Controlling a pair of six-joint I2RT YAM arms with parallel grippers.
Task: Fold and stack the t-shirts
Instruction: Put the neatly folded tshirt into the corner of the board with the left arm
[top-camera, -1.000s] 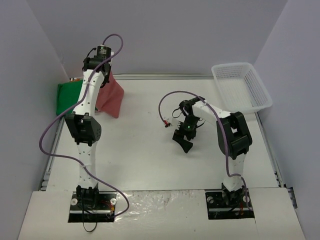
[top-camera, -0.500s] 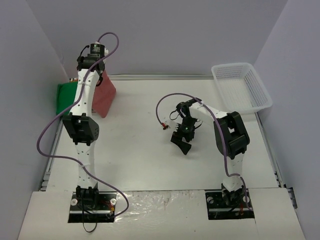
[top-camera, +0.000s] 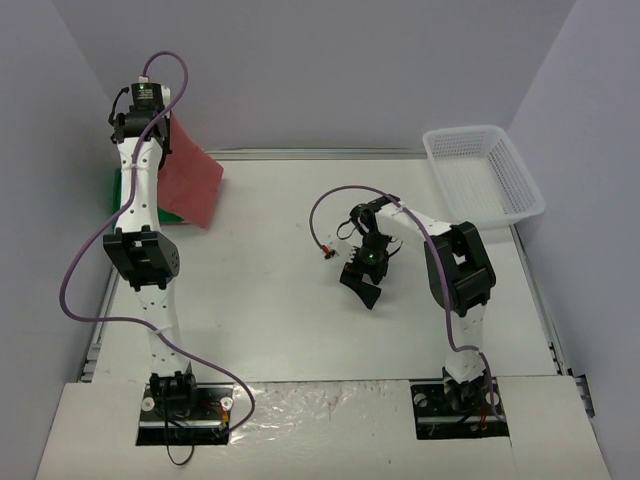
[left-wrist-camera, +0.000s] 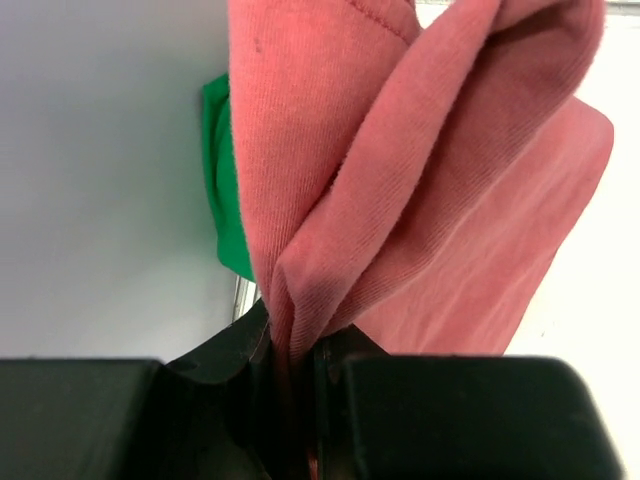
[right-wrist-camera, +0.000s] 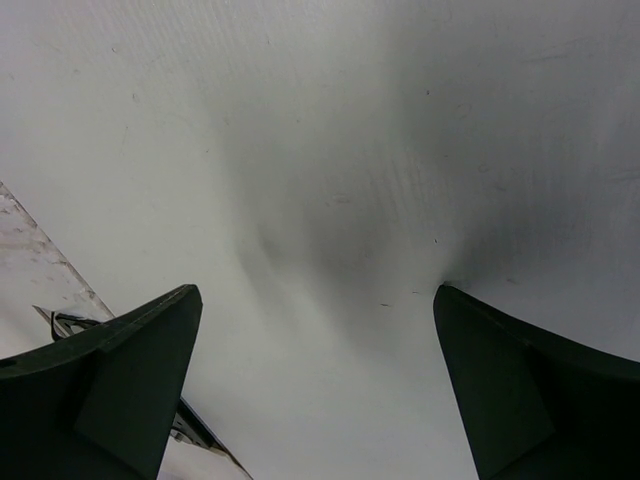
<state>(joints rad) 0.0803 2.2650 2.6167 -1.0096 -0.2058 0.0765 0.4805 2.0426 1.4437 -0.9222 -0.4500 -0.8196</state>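
Dusty-red cloth hangs in mid-air at the far left corner of the table (top-camera: 280, 300). It is the large t-shirt (top-camera: 190, 180), gathered into a bunched fold at the top and falling in loose pleats below. The left gripper (left-wrist-camera: 295, 370) is raised high above the surface, and its jaws are drawn down to a narrow slit, pinching that fold. The wrist view shows the fabric wedged right between the two black fingers (left-wrist-camera: 215, 365). The shirt's lower edge reaches down near the tabletop; whether it touches cannot be told.

Just beside the red shirt, toward the left wall, a strip of the bright green t-shirt (left-wrist-camera: 225, 190) shows. It lies low and is partly hidden behind the hanging cloth.

Well to the right of the red shirt, the right gripper (right-wrist-camera: 315, 300) hovers over bare white tabletop. Its jaws are spread wide and it holds nothing. Farther right of the red shirt, at the far corner, sits the white mesh basket (top-camera: 500, 185).
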